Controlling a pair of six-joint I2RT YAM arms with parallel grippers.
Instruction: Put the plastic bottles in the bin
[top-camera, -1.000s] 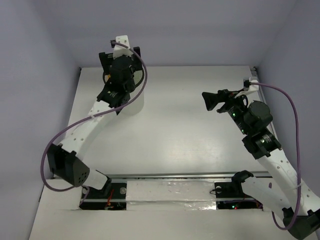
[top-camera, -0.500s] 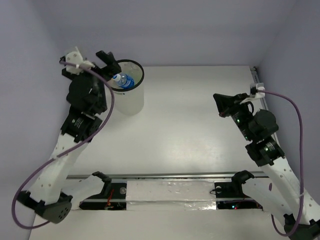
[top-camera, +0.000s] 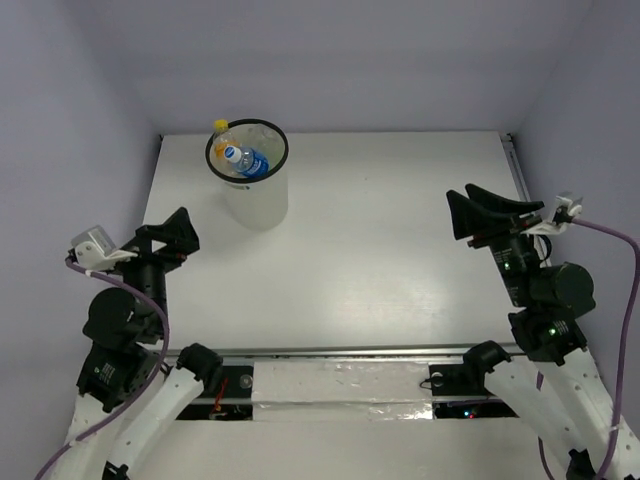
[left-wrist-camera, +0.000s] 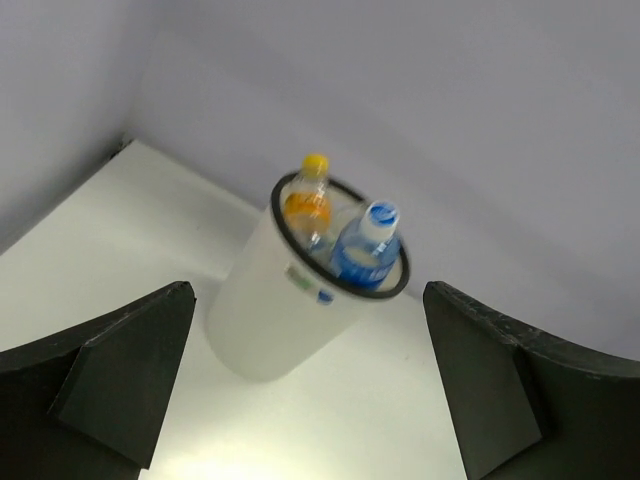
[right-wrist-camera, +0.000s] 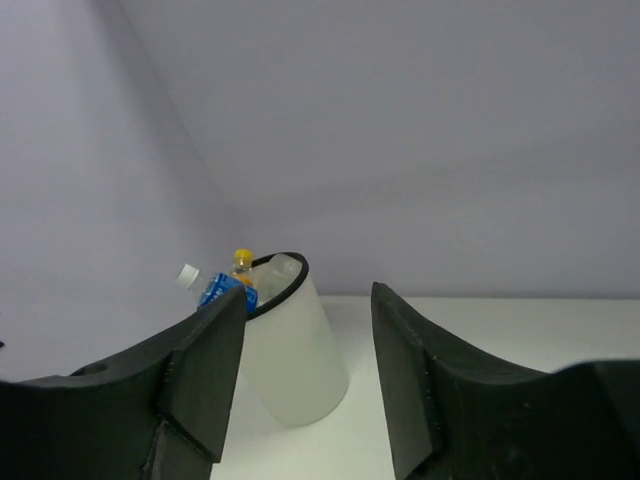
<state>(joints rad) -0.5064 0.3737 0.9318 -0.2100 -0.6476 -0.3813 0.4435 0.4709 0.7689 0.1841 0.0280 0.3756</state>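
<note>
Left gripper (top-camera: 172, 228) and right gripper (top-camera: 458, 193) gape empty; the plastic bottles (top-camera: 245, 161) in the bin (top-camera: 250, 200) look light, slick, squashy, best pinched across the waist.

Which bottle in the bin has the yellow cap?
The orange-labelled bottle at the bin's far-left rim; the blue-labelled bottle beside it has a white cap.
</note>
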